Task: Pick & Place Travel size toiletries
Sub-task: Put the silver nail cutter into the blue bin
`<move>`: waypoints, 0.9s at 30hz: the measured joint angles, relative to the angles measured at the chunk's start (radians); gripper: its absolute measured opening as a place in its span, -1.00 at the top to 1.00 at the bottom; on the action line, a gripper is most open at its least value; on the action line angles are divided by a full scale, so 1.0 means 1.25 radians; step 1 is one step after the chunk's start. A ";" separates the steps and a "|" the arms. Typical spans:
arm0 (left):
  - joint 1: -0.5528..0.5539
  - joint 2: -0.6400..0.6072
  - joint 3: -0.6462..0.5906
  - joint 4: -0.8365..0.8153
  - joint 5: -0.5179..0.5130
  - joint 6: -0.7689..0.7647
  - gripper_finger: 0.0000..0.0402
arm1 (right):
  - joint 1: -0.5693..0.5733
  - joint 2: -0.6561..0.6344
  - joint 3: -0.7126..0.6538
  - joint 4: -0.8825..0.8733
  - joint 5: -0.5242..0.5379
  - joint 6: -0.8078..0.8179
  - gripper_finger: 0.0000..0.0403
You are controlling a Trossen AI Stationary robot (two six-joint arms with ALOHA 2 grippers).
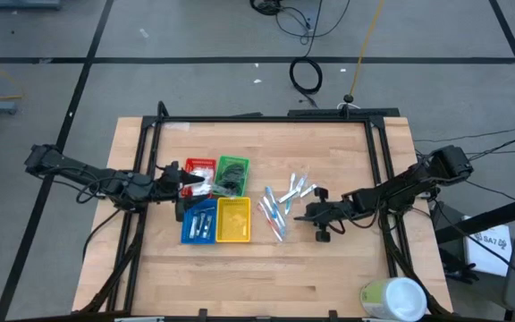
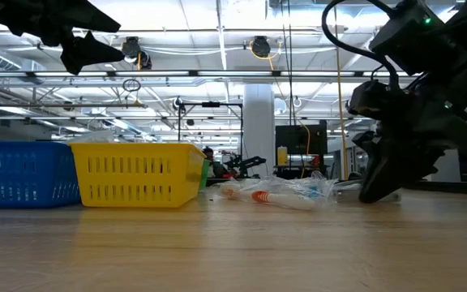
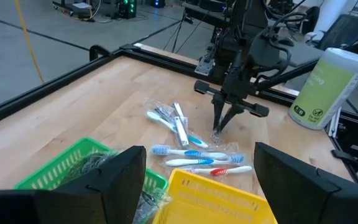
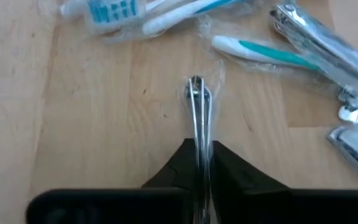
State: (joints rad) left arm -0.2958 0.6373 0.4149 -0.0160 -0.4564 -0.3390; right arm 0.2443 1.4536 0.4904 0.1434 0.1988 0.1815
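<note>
The toiletries lie in a loose pile on the wood table right of the trays: wrapped toothbrushes and slim silver pieces. My right gripper stands at the pile's near right edge, fingers down at the table, shut on one slim silver piece in a clear wrapper. My left gripper hovers open and empty above the red and blue trays; it also shows in its wrist view. My right gripper pinches the slim silver piece between its two fingers, which lie along it. The fingers come from above, pointing down. The piece's free end sticks out past the fingertips, by the table; whether it touches, I cannot tell.
The blue and yellow trays stand in front of the red and green ones. A large pale green and white cylinder stands at the near right corner. A black frame runs along the table's far and side edges. Bare wood lies near.
</note>
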 joint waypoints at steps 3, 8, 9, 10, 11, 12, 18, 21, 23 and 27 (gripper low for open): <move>0.000 0.000 0.000 0.000 0.000 0.004 -0.45 | -0.003 0.000 -0.001 0.012 0.008 -0.018 0.90; 0.000 0.009 0.000 0.013 -0.024 0.004 -0.39 | -0.028 -0.008 -0.002 0.137 0.010 -0.094 0.93; 0.000 0.013 0.000 0.014 -0.034 0.004 -0.39 | -0.034 -0.013 -0.002 0.169 0.009 -0.120 0.93; 0.000 0.018 0.000 0.018 -0.040 0.004 -0.38 | -0.040 -0.019 -0.002 0.199 0.007 -0.150 0.93; 0.000 0.025 0.000 0.023 -0.049 0.004 -0.37 | -0.046 -0.029 -0.002 0.225 0.007 -0.181 0.93; 0.000 0.033 0.000 0.030 -0.058 0.008 -0.37 | -0.052 -0.039 -0.002 0.258 0.007 -0.211 0.93; 0.014 0.122 0.000 0.178 -0.076 0.135 -0.36 | -0.103 -0.067 -0.001 0.516 -0.100 -0.353 0.93; 0.027 0.186 0.000 0.295 -0.075 0.216 -0.36 | -0.127 -0.067 -0.001 0.646 -0.180 -0.386 0.93; 0.037 0.233 0.000 0.378 -0.075 0.268 -0.36 | -0.141 -0.059 -0.001 0.718 -0.214 -0.388 0.93; 0.061 0.335 0.000 0.542 -0.073 0.375 -0.36 | -0.158 -0.055 -0.001 0.782 -0.247 -0.387 0.93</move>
State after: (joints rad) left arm -0.2196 1.0562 0.4149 0.6611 -0.5476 0.1292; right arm 0.0467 1.3843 0.4891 1.1208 -0.1095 -0.3023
